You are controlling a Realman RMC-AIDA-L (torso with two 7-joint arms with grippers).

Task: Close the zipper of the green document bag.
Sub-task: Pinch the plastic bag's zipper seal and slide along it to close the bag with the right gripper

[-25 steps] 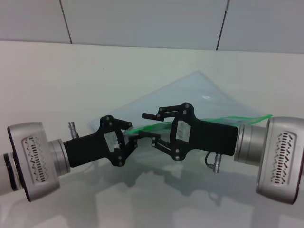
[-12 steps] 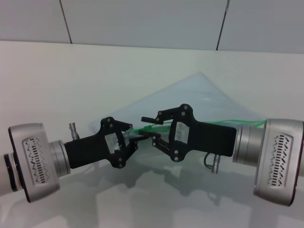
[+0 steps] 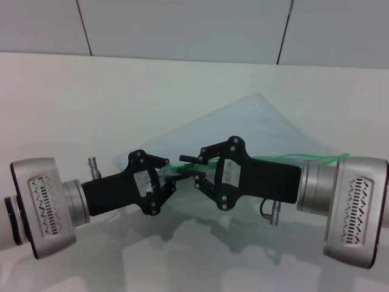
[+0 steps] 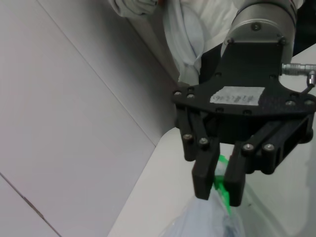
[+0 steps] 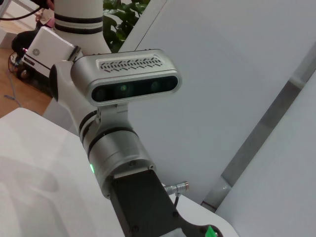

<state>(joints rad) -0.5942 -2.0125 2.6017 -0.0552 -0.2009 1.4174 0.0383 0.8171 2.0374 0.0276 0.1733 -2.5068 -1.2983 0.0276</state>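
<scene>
The green document bag is a translucent pale pouch, held up off the white table and tilted. Its zipper is a thin bright green strip along the near edge. My left gripper is shut on the bag's left end of that edge. Just right of it, my right gripper grips the strip. In the left wrist view the right gripper pinches the green zipper between its fingertips, with the bag hanging below. The slider tab cannot be told apart. The right wrist view shows the left arm's wrist.
The white table spreads around and under the bag. A panelled pale wall with dark seams rises behind it. Both arms reach in low from the two sides and nearly meet at the middle.
My right gripper's fingers have drawn together on the strip. The left gripper has stayed put.
</scene>
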